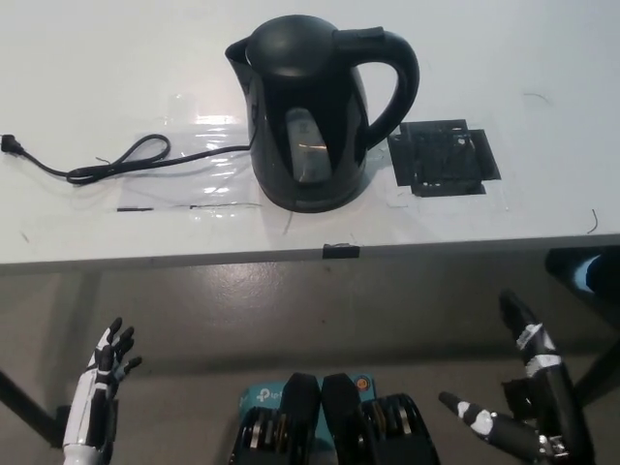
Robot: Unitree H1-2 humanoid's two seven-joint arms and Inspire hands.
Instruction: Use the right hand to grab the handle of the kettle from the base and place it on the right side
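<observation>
A black electric kettle (312,111) stands upright on its base (310,197) near the middle of the white table (542,58). Its handle (395,92) curves out to the picture's right, its spout to the left. My black right hand (528,392) hangs below the table's front edge at the lower right, open with fingers spread, well apart from the kettle. My white left hand (102,383) rests at the lower left, also below the table edge, open and holding nothing.
A black power cord (126,160) runs left from the base to a plug (12,145). A black taped square (444,157) marks the table right of the kettle. The table's front edge (291,254) crosses the picture. Grey floor lies below.
</observation>
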